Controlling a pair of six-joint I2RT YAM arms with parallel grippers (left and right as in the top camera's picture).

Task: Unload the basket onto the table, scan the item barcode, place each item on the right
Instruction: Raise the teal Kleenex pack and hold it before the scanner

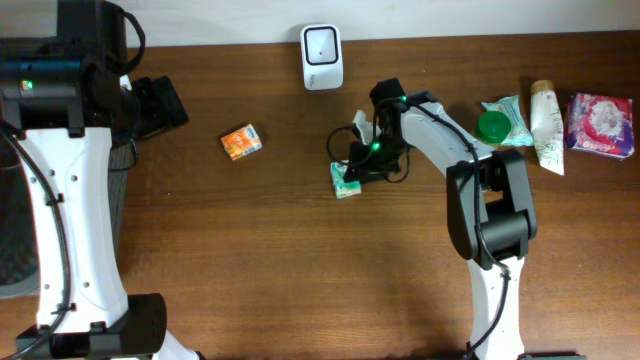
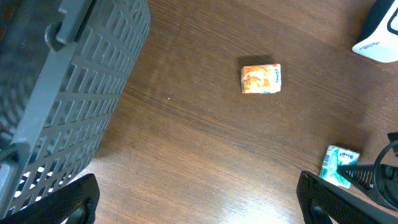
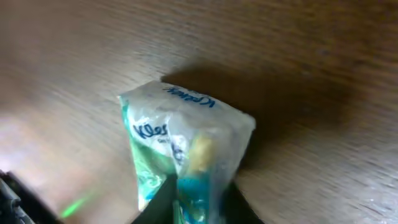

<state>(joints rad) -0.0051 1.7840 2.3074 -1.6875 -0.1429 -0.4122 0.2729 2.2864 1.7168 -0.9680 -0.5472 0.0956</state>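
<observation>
The item is a small green-and-white tissue pack (image 1: 345,181), lying on the brown table just right of centre. In the right wrist view the tissue pack (image 3: 180,143) fills the middle of the frame, and my right gripper (image 3: 196,199) is shut on its lower end, with dark fingers on both sides of the wrapper. From overhead the right gripper (image 1: 362,165) sits right over the pack. The white barcode scanner (image 1: 322,57) stands at the table's back edge. My left gripper (image 2: 199,208) is open and holds nothing, far left above the table, with the pack (image 2: 339,165) at its lower right.
An orange packet (image 1: 241,142) lies left of the pack. A grey slatted basket (image 2: 62,93) stands at the far left. At the right lie a green-capped packet (image 1: 505,122), a white tube (image 1: 546,125) and a pink pack (image 1: 600,125).
</observation>
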